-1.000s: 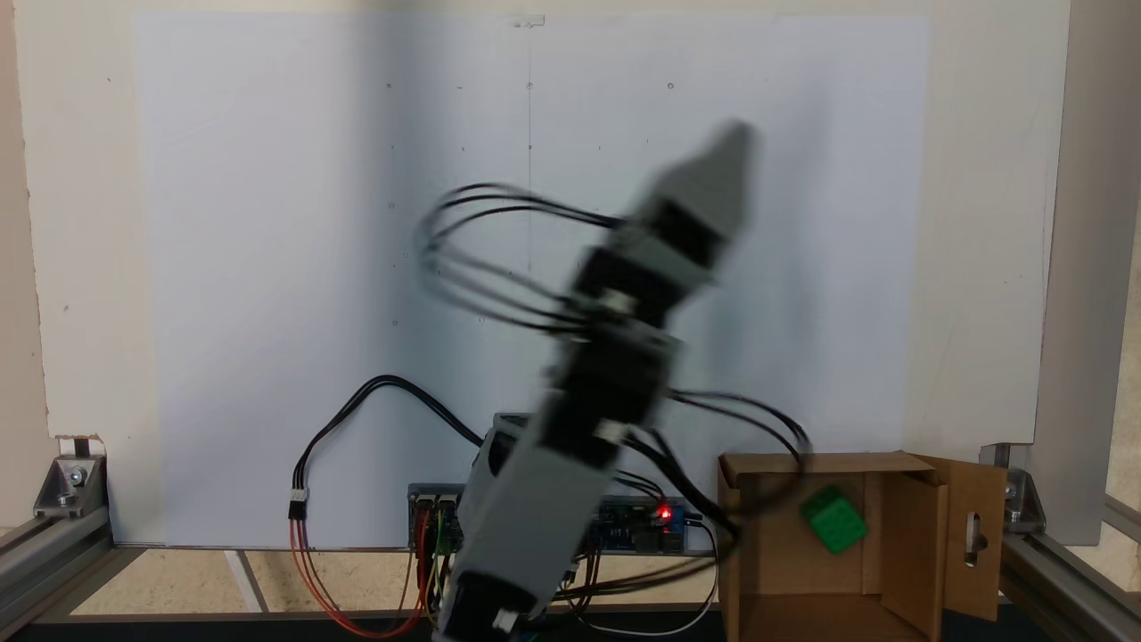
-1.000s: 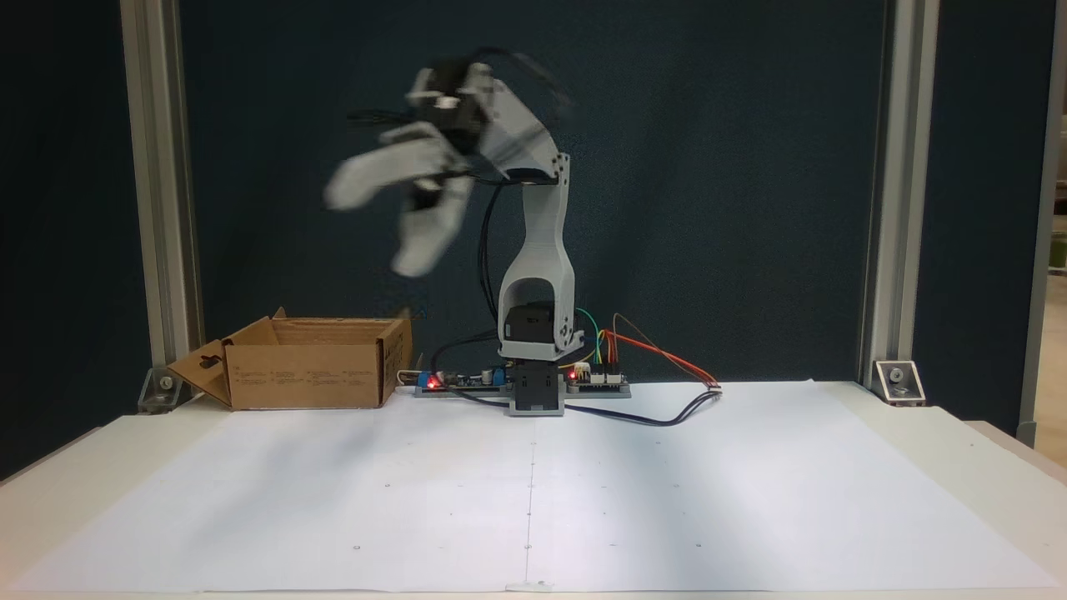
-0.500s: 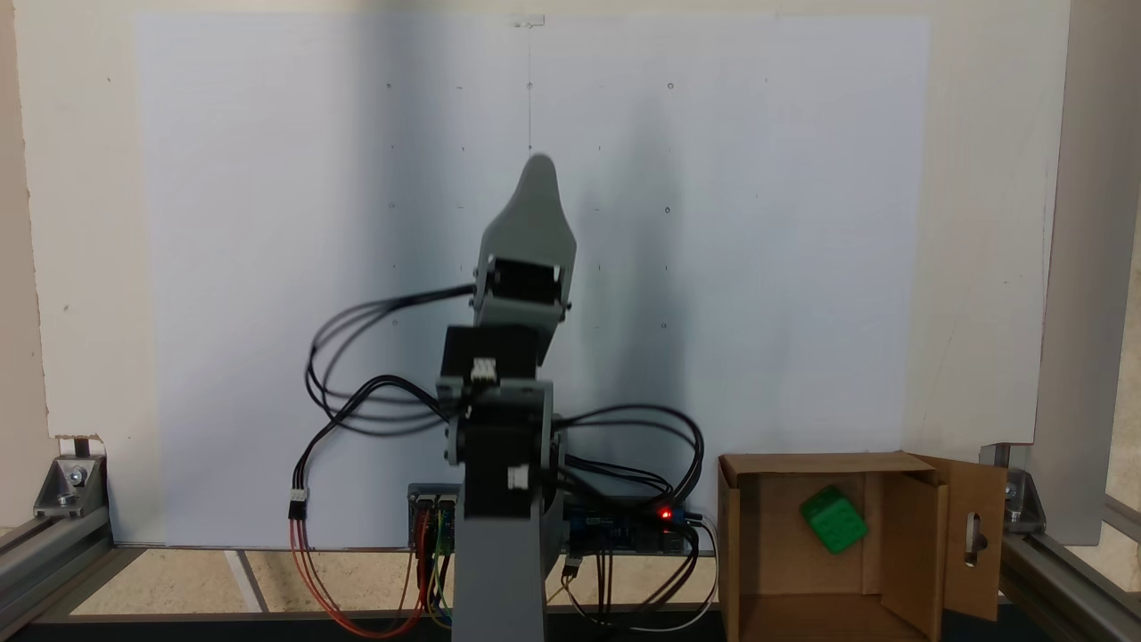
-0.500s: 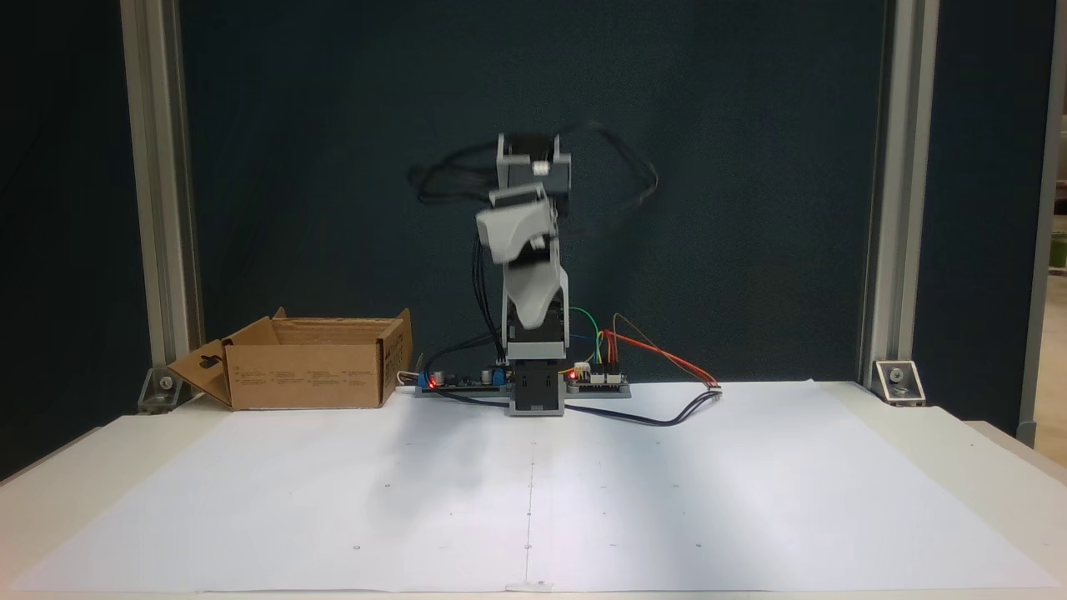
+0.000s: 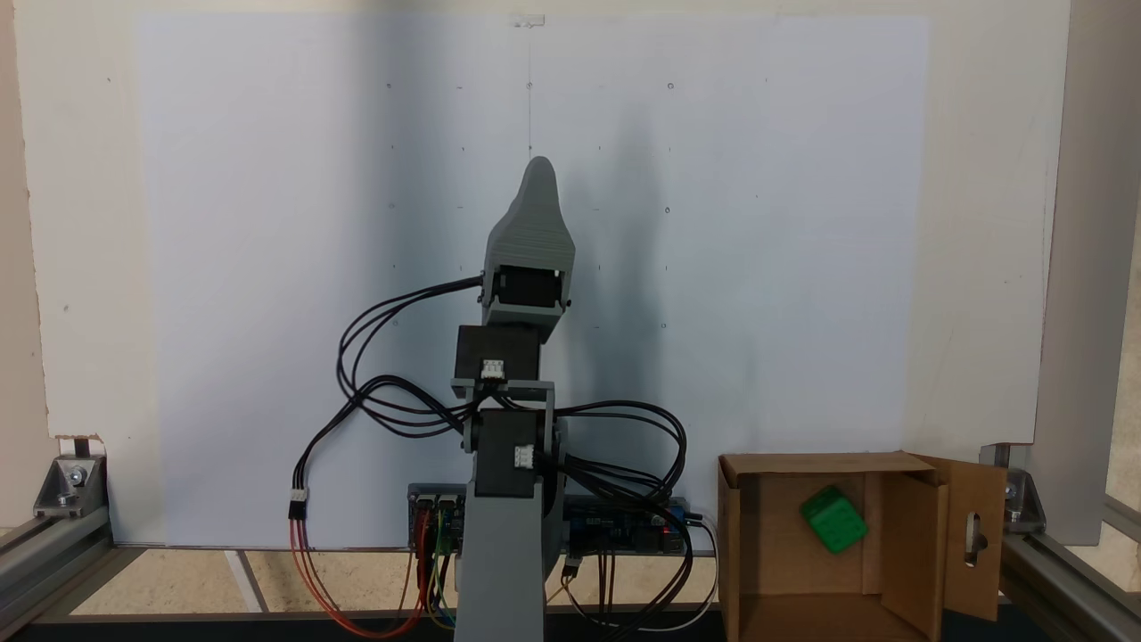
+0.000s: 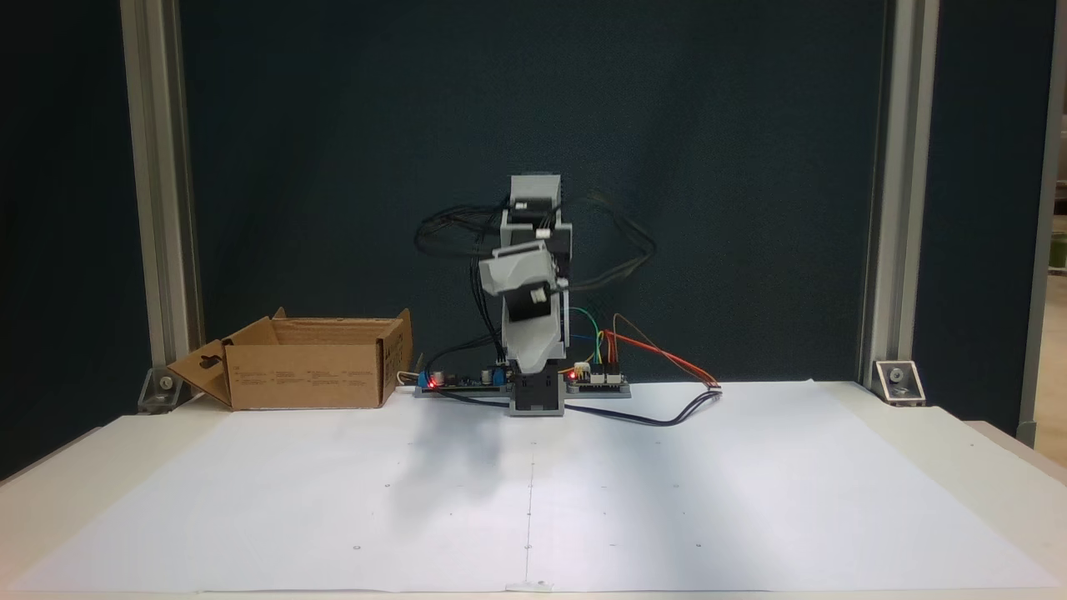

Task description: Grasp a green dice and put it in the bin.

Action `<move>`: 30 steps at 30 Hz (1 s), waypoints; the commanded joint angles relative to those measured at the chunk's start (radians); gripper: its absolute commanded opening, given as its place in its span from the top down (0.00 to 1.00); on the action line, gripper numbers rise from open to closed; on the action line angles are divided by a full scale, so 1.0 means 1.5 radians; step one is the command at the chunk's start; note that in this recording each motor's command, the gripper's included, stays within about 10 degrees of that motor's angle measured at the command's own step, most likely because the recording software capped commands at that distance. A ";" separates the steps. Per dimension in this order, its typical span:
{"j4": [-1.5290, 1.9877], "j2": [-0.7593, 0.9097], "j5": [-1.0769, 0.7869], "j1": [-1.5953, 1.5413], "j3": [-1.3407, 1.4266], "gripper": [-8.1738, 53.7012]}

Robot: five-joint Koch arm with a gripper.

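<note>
The green dice (image 5: 833, 520) lies tilted on the floor of the bin (image 5: 816, 463), a brown cardboard box at the lower right of a fixed view. In the other fixed view the bin (image 6: 308, 375) stands at the left, beside the arm's base, and its walls hide the dice. My gripper (image 5: 539, 166) is held out over the paper in front of the base at the table's middle, well away from the bin. It points down toward the paper (image 6: 533, 357). Only one grey tip shows, so its state is unclear. Nothing is seen in it.
A large white paper sheet (image 6: 533, 492) covers the table in front of the base. Circuit boards with lit red LEDs (image 6: 583, 379) and looping black cables (image 5: 383, 401) sit around the base. Aluminium frame posts (image 6: 158, 192) stand at both sides.
The arm swung from over the bin's side back to the centre, then folded lower in front of its base. The dice has stayed in the bin.
</note>
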 commanded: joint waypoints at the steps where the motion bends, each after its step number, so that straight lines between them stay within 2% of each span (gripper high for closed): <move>1: -0.110 0.075 0.013 0.024 0.018 0.15; 13: -0.441 0.075 0.012 0.051 0.251 0.16; 30: -0.889 0.075 0.013 0.049 0.418 0.16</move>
